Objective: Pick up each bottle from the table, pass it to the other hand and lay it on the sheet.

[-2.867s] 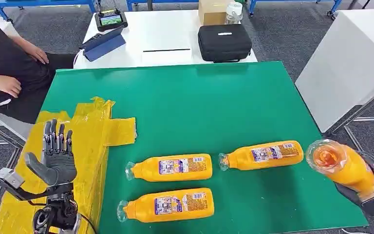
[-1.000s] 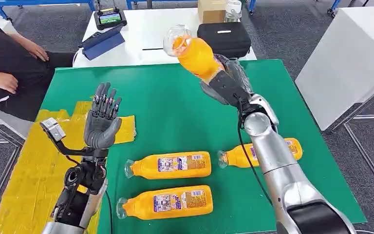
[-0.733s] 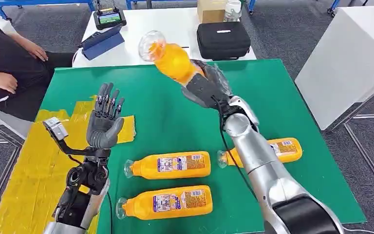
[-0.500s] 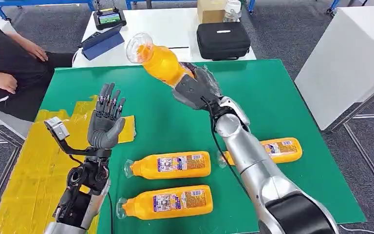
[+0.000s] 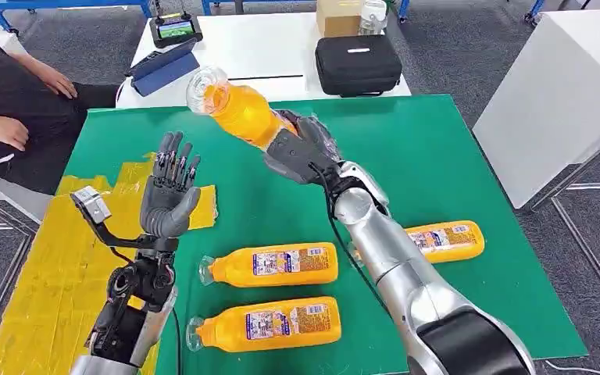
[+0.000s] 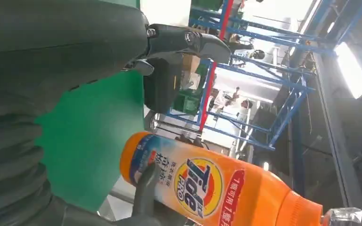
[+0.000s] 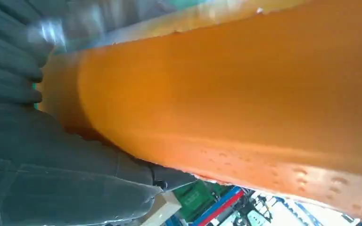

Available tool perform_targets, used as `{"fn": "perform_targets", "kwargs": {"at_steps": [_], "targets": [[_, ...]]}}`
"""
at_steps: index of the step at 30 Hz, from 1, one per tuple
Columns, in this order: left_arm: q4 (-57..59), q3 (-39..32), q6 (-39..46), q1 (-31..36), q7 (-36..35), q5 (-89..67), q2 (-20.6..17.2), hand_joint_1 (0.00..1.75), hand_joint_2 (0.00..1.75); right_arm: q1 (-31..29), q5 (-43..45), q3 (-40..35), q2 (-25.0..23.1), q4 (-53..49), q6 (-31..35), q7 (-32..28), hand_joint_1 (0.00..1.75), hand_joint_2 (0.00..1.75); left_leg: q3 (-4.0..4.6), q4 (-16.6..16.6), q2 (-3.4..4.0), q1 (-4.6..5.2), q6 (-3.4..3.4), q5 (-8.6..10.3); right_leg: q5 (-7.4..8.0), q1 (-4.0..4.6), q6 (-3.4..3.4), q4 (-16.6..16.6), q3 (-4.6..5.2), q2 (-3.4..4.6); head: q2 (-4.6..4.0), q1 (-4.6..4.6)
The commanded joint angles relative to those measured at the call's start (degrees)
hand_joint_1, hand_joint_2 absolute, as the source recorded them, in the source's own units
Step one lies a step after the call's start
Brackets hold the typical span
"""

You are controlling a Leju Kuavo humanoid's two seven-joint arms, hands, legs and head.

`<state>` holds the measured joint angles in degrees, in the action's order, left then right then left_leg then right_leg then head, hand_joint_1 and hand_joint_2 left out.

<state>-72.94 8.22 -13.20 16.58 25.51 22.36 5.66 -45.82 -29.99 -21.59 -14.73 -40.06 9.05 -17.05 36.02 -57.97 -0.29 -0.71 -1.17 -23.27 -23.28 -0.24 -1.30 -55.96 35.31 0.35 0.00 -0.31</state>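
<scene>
- The lower body of an orange bottle is gripped by the right hand, fingers wrapped around it, so that the neck and clear cap are left free and point up and towards the robot's left
- The bottle is held in the air above the green table, tilted, and is judged to be offered neck-first for the pass to the other hand
- The left hand is held upright with the palm turned to the bottle and the fingers spread wide, nothing in them; it is near the bottle but not touching it
- In the left wrist view the labelled side of the bottle is seen close ahead of the open fingers, with a gap between
- The yellow sheet lies on the table's left side, just behind and below the left hand, which is judged to suit a short lay-down once the bottle is taken
- Three more bottles lie flat on the table: two near the front centre, one partly behind the right forearm
- Open green surface is left between the two hands; the sheet reaches the table's left edge, so little margin is judged to exist there
- A seated person is beyond the left corner, well apart from the hands
</scene>
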Motion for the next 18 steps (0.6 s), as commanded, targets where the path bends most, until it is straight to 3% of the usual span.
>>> {"fn": "perform_targets", "kwargs": {"at_steps": [1,6,13,18], "targets": [[2.61,1.53,0.27,2.47,-0.31,0.27,-0.44,0.0,1.75,-3.22,0.3,-1.71,-0.11,4.47,-0.26,-0.19,1.75,1.75,-0.29,-0.06,-0.04,0.06,0.01,-0.13,-0.16,-0.04,0.01,-0.08,-0.31,-0.12,0.0,0.02],[3.02,1.7,0.21,2.62,-0.29,0.44,-0.39,0.0,1.75,-3.3,0.54,-1.91,-0.4,4.65,-0.65,-0.07,1.75,1.75,-0.18,-0.03,-0.01,0.05,0.01,-0.08,-0.1,-0.04,0.01,-0.04,-0.19,-0.06,0.0,0.0],[1.35,3.02,3.55,3.55,0.19,-2.39,-0.01,0.0,1.75,-3.04,-1.52,-7.54,-5.27,7.32,-2.2,2.62,1.75,1.75,-0.1,-0.01,0.12,0.02,0.03,-0.06,-0.04,-0.01,0.03,-0.04,-0.06,0.09,0.0,0.0],[-1.39,4.28,7.91,3.21,-0.05,-6.51,0.0,0.0,1.75,-3.15,1.4,-14.26,-5.27,5.95,-2.97,6.55,1.75,1.75,-0.15,-0.05,0.0,-0.02,0.02,-0.08,-0.1,0.01,0.02,-0.05,-0.13,-0.06,0.0,0.0]]}}
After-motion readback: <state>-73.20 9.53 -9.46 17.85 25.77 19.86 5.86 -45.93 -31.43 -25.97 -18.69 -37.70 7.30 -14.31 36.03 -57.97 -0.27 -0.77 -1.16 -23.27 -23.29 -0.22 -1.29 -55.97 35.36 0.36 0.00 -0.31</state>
